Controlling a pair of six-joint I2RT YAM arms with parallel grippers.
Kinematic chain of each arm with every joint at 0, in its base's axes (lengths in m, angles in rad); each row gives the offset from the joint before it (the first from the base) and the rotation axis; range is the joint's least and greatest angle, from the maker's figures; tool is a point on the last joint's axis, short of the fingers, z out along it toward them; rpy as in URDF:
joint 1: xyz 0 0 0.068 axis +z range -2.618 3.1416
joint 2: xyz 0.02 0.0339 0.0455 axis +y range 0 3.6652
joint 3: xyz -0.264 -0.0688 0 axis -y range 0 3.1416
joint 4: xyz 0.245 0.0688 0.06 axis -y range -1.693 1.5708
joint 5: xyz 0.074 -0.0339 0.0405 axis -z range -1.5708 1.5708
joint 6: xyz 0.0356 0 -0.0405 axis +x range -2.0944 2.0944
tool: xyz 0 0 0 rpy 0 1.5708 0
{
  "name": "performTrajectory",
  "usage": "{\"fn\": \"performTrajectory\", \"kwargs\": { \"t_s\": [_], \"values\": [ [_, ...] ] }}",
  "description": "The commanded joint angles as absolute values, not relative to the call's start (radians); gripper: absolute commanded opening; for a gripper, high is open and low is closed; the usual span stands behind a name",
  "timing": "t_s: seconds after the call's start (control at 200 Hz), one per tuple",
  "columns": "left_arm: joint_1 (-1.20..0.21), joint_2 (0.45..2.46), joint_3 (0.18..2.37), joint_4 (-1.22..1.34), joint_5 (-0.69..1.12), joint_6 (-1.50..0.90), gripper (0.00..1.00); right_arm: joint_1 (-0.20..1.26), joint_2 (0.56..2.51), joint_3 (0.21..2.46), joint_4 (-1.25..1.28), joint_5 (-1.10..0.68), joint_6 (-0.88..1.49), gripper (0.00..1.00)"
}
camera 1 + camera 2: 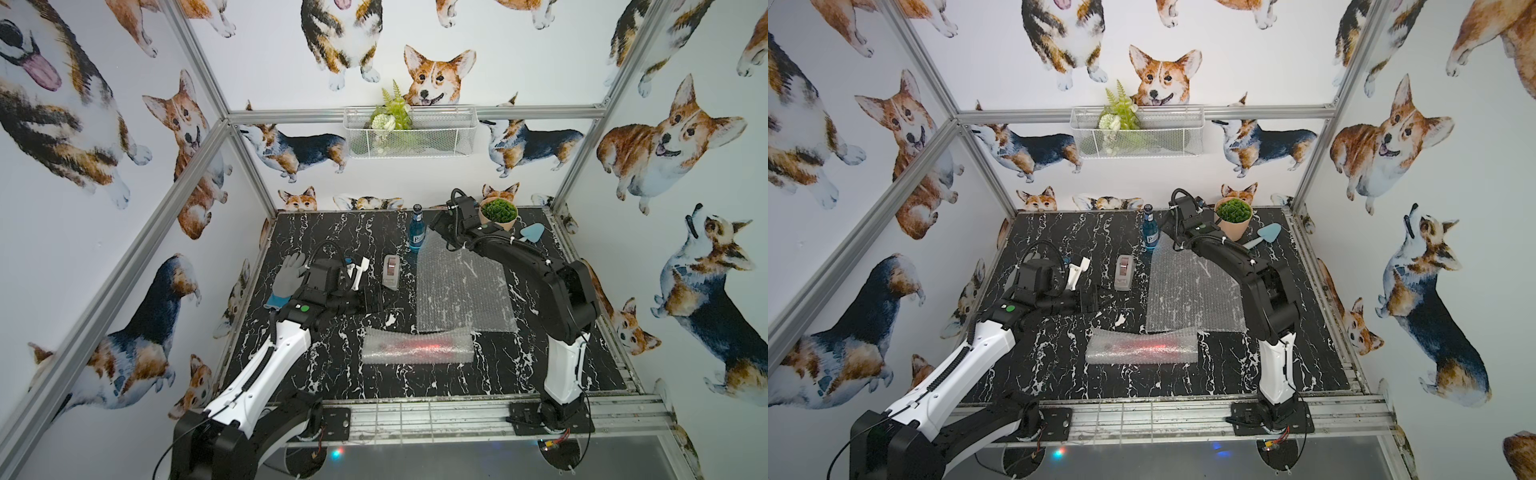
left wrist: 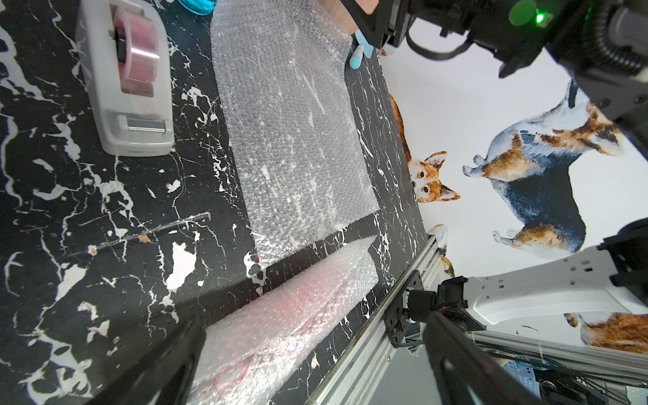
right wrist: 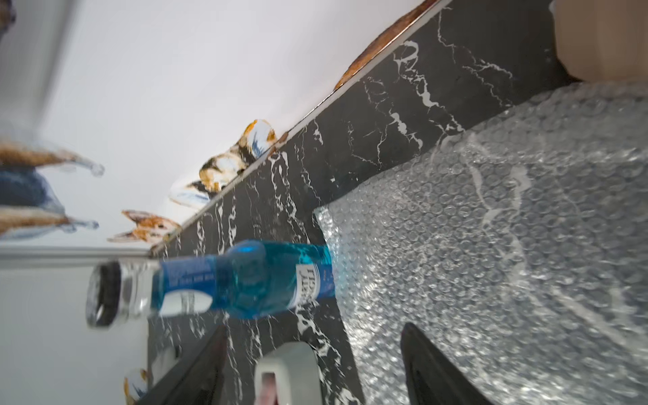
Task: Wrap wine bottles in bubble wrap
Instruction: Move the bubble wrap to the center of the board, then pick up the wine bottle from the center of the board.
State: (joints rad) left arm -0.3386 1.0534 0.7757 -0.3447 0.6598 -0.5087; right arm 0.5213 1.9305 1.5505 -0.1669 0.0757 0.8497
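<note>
The blue bottle point(image 1: 417, 232) stands upright at the far corner of the sheet point(image 1: 461, 291), perhaps touching it, handy for rolling. Our right gripper point(image 3: 315, 336) sits beside it, jaws apart and empty; our left gripper point(image 2: 315, 319) is spread too. The red bottle point(image 1: 419, 345) lies wrapped near us.

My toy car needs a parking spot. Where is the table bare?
Bare: the far patch between the glove, tape dispenser and blue bottle; the near strip before the wrapped bottle. Crowded: the far right, by pot, trowel and flat sheet.
</note>
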Motion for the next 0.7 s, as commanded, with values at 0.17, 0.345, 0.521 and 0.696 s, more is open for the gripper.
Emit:
{"fn": "performTrajectory", "kwargs": {
  "t_s": [0.17, 0.345, 0.521, 0.696],
  "values": [
    [-0.336, 1.048, 0.791, -0.353, 0.659, -0.474, 1.0, 0.506, 1.861, 1.241, 0.41, -0.241, 0.017, 1.0],
    [-0.336, 1.054, 0.796, -0.358, 0.655, -0.473, 1.0, 0.499, 1.971, 1.263, 0.609, -0.301, 0.044, 1.0],
    [-0.336, 1.048, 0.806, -0.392, 0.643, -0.454, 1.0, 0.491, 2.102, 1.386, 0.637, -0.261, 0.106, 1.0],
    [-0.336, 1.044, 0.808, -0.381, 0.651, -0.469, 1.0, 0.497, 2.214, 1.506, 0.635, -0.266, 0.175, 0.99]
  ]
}}
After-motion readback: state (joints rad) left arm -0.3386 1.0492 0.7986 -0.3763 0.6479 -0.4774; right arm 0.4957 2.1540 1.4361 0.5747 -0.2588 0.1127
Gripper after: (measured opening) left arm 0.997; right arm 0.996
